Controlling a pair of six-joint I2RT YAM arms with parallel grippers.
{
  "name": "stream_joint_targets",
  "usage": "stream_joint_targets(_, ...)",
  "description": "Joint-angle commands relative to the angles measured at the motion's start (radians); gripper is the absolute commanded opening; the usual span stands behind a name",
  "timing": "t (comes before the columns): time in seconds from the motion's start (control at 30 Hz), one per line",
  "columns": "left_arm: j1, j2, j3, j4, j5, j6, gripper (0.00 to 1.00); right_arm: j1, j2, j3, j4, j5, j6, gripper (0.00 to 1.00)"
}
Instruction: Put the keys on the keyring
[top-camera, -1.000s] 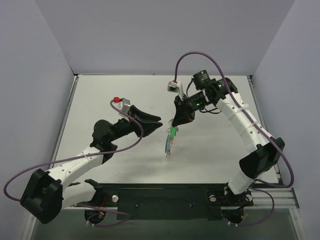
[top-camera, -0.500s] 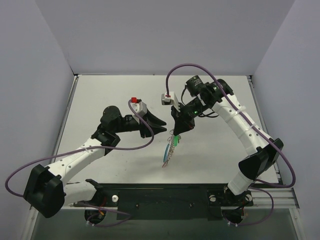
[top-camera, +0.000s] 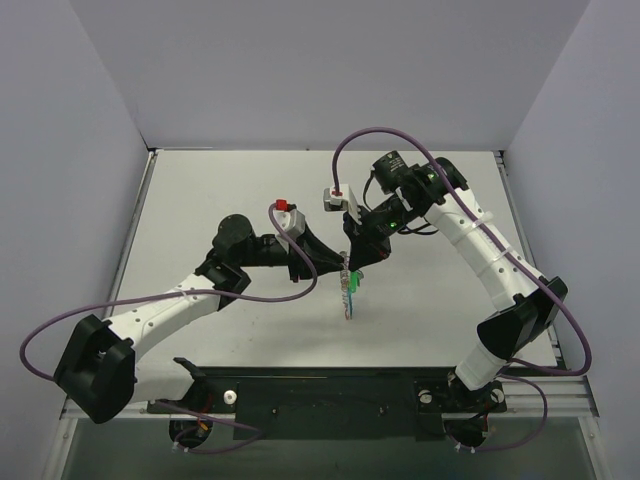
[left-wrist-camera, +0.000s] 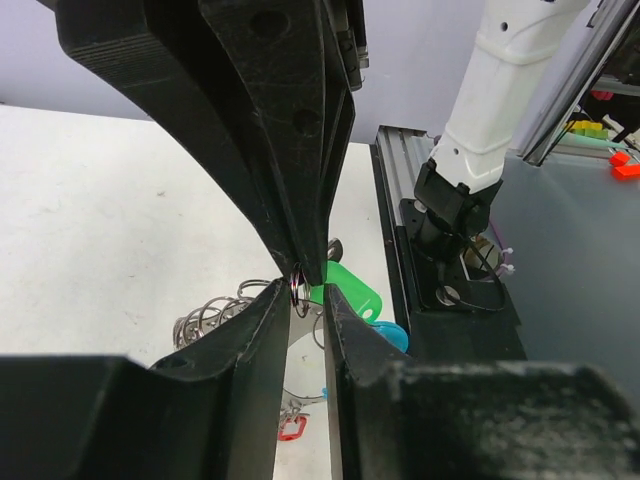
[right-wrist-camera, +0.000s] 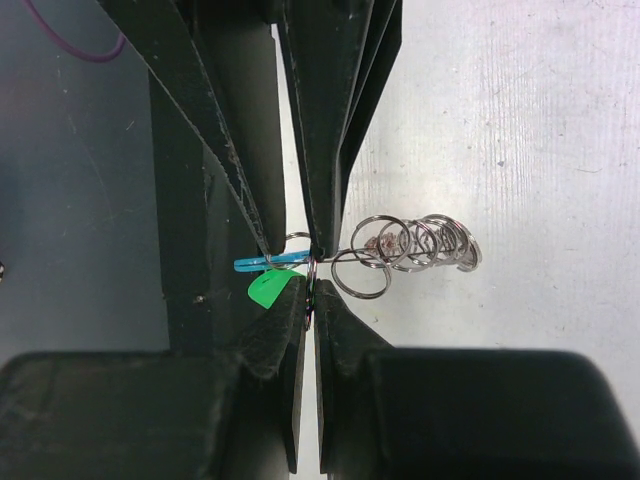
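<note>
the left tool (right-wrist-camera: 293, 248) is seen with its jaws parted by a narrow gap, and nothing is pinched between them as far as can be made out. just to its right the keyring (right-wrist-camera: 420, 245) is held clear of the bench (top-camera: 220, 190). its coil of silvery loops is strung out sideways in the right wrist view, so the long axis runs across the left tool's gap rather than along it. one loop is found inside that gap, and the light-blue segment and the green key (left-wrist-camera: 350, 290) hang just below. the right tool (right-wrist-camera: 312, 292) is clenched on the ring wire where the coil meets the blue segment. the left tool is judged the free one and the nearer. whether the wire touches a left finger cannot be told. the other keys are mostly hidden, though a red key (left-wrist-camera: 290, 428) is perhaps glimpsed beneath.
</note>
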Motion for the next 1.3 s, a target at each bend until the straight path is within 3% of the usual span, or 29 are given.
stream_joint_targets(0.0,-0.012,0.018,0.043,0.071,0.014,-0.024,0.28,0.006,-0.019,0.037,-0.038,-0.038,-0.017,0.0)
stream_joint_targets(0.4,-0.024,0.027,0.071,-0.001,-0.009,0.011,0.23,0.009,-0.016,0.034,-0.038,-0.04,-0.016,0.0)
stream_joint_targets(0.6,-0.029,0.036,0.089,-0.041,-0.001,0.019,0.13,0.009,-0.017,0.034,-0.038,-0.041,-0.014,0.0)
stream_joint_targets(0.87,-0.032,0.037,0.097,-0.07,0.003,0.02,0.2,0.011,-0.019,0.034,-0.038,-0.043,-0.013,0.0)
stream_joint_targets(1.1,-0.034,0.048,0.108,-0.076,0.014,0.017,0.19,0.009,-0.02,0.031,-0.039,-0.043,-0.013,0.0)
stream_joint_targets(1.13,-0.032,0.048,0.108,-0.075,0.017,0.017,0.18,0.009,-0.022,0.029,-0.038,-0.044,-0.013,0.0)
stream_joint_targets(1.2,-0.034,0.051,0.111,-0.07,0.03,0.014,0.02,0.009,-0.022,0.026,-0.038,-0.043,-0.013,0.0)
stream_joint_targets(1.27,-0.034,0.053,0.114,-0.067,0.037,0.007,0.0,0.011,-0.022,0.028,-0.038,-0.043,-0.011,0.0)
